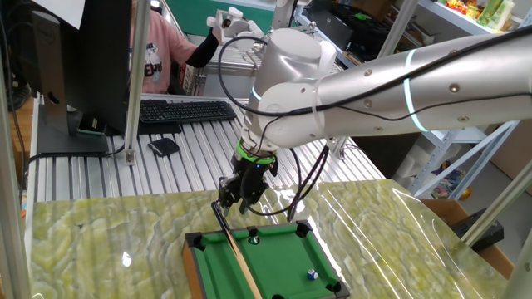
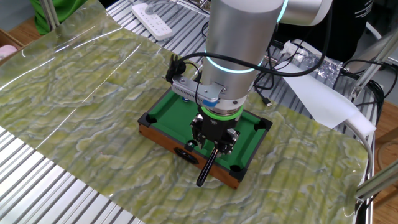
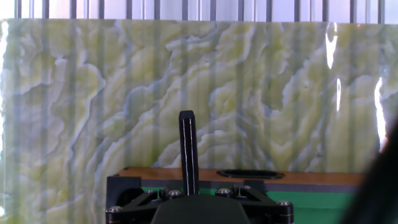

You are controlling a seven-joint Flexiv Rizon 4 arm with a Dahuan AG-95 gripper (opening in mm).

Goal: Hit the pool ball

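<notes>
- Nearest my hand camera sits the end effector (image 3: 189, 202), partly open around the cue stick (image 3: 188, 149), which juts toward 12 o'clock.
- From one fixed view, I see the cue slanting over the mini pool table (image 1: 218, 264) on the counter (image 1: 91, 241).
- I spot the pool ball (image 1: 312, 273) near the 5 o'clock pocket, well apart from the cue.
- Cue not gripped; the strike is not yet made.

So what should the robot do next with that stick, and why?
Probably grip the cue stick and slide it forward along the green pool table toward the pool ball. The pincer looks partly open around the stick's dark butt end, which pokes out over the table's near rail, and the little blue ball sits untouched further down the felt, so a push would likely be the hit.
</notes>
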